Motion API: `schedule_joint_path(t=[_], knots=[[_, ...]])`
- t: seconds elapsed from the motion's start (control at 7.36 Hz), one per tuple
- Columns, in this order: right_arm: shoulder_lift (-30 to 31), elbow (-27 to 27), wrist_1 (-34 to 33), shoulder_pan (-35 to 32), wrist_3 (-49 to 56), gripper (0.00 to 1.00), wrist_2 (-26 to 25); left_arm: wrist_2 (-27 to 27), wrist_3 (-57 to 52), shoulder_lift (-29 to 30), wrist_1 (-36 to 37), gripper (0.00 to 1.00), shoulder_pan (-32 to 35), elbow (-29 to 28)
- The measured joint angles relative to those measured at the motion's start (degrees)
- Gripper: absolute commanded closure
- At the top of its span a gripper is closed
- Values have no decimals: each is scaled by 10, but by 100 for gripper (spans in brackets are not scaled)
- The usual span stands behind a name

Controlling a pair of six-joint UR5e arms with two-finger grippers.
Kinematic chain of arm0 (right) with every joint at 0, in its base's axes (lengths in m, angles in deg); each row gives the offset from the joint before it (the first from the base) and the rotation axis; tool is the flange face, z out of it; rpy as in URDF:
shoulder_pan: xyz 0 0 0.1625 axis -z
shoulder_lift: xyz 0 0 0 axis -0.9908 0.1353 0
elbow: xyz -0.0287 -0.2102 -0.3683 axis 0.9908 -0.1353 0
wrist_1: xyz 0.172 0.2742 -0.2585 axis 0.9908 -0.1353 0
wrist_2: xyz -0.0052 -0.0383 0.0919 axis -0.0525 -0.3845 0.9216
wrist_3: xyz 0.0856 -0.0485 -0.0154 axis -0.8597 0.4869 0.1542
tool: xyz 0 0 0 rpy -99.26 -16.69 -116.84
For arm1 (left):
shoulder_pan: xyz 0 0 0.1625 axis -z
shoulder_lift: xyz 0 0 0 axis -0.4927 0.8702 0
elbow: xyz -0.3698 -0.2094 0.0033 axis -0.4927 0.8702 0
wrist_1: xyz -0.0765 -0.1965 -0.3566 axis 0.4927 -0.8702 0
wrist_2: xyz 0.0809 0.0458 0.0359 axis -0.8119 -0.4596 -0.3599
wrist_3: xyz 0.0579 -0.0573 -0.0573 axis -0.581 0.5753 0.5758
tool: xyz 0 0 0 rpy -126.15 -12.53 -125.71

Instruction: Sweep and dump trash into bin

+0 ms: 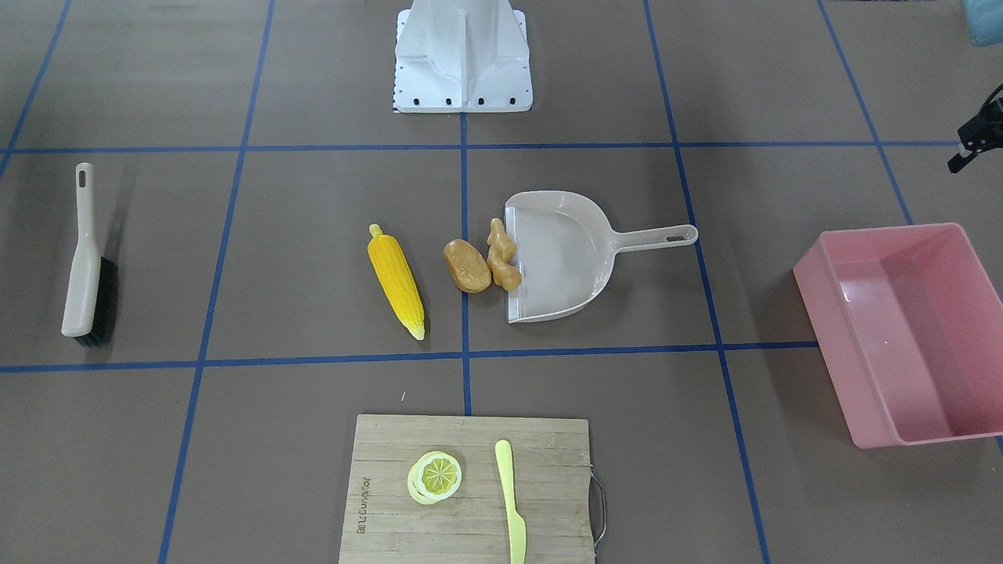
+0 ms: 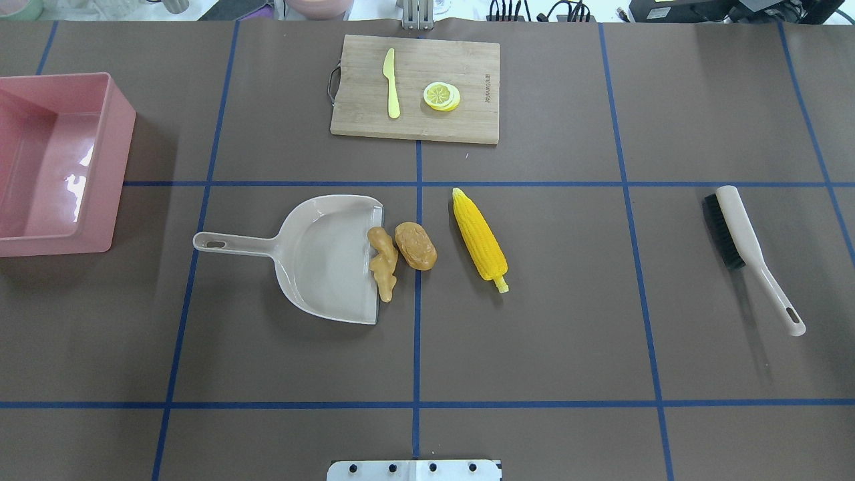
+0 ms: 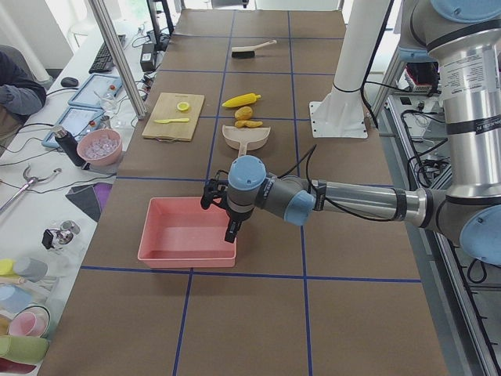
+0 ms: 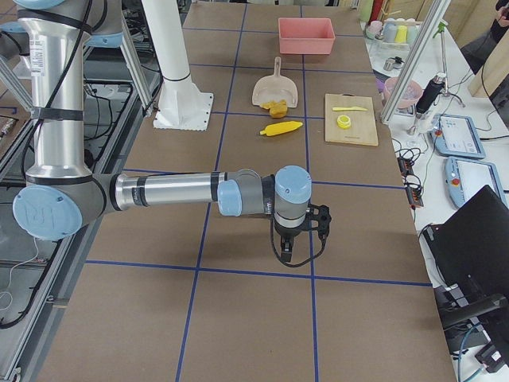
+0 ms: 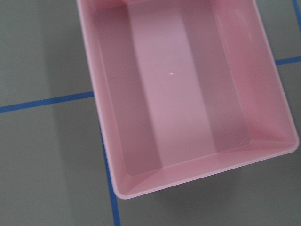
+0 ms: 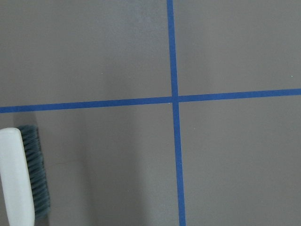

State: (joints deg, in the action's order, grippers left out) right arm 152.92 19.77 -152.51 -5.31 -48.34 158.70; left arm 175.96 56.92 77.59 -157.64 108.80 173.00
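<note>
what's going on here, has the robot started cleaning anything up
Nothing is being handled yet. The ginger root lies at the lip of the beige dustpan, with the potato right beside it and the corn cob a little further off on the table. The brush lies alone on the robot's right. The pink bin on its left is empty. The left claw hangs by the bin, and the right claw hangs over bare table.

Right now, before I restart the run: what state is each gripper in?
Left gripper: above the bin, open.
Right gripper: open too; the brush lies untouched on the table.
</note>
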Motion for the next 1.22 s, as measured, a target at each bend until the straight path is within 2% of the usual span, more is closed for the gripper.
schedule_joint_path(t=[0.41,0.82,1.22], knots=[[-5,20,1,24,-42,0,24,-40,0,47,-27,1,-112,41],[-6,66,6,113,-134,0,33,-88,-1,88,-33,1,-229,96],[29,94,68,208,-196,0,28,-102,-2,116,-107,1,-308,104]])
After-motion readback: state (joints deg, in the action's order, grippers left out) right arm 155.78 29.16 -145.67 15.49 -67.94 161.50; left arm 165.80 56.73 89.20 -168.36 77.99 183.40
